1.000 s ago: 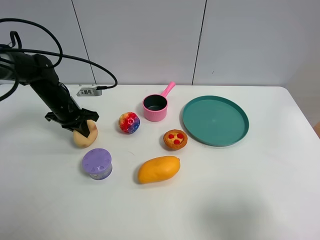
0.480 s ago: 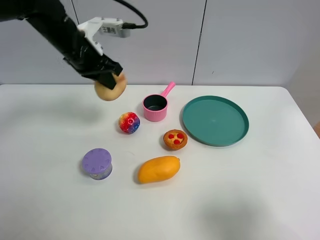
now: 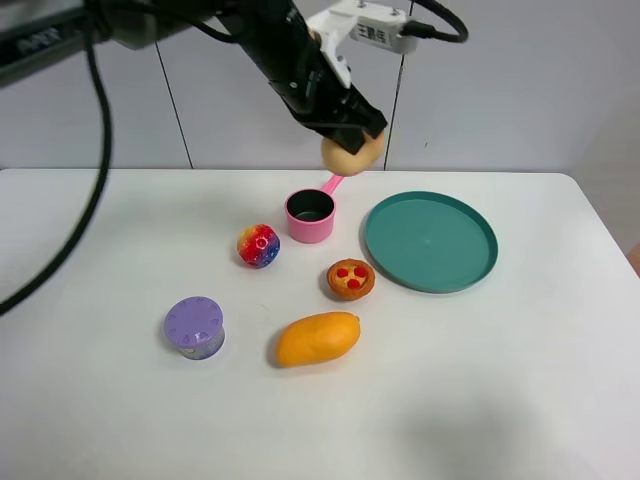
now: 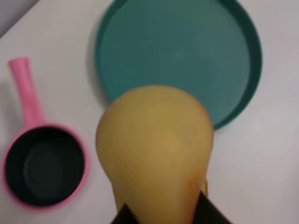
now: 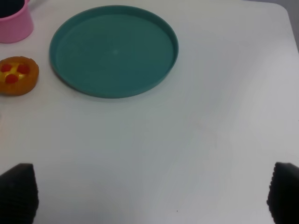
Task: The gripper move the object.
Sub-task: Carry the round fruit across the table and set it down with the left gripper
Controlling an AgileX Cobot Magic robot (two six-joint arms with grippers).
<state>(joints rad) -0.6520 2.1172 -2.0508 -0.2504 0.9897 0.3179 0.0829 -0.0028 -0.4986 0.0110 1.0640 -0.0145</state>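
Note:
My left gripper (image 3: pixel 348 132) is shut on the tan potato-like object (image 3: pixel 352 153) and holds it high in the air, over the gap between the pink pot (image 3: pixel 310 215) and the green plate (image 3: pixel 430 241). In the left wrist view the object (image 4: pixel 156 149) fills the middle, with a dark fingertip (image 4: pixel 208 213) beside it, the plate (image 4: pixel 177 51) beyond and the pot (image 4: pixel 44 165) to one side. My right gripper (image 5: pixel 152 196) is open and empty over bare table beside the plate (image 5: pixel 114 51). It does not show in the exterior view.
On the white table (image 3: pixel 520 380) lie a multicoloured ball (image 3: pixel 258 245), a tart with red dots (image 3: pixel 350 279), an orange mango (image 3: pixel 317 338) and a purple lidded jar (image 3: pixel 194 327). The tart (image 5: pixel 17 74) also shows in the right wrist view.
My left gripper lifted the object off the table at the left and carried it up and rightward, past the ball and pot, to near the plate. Nothing else moved.

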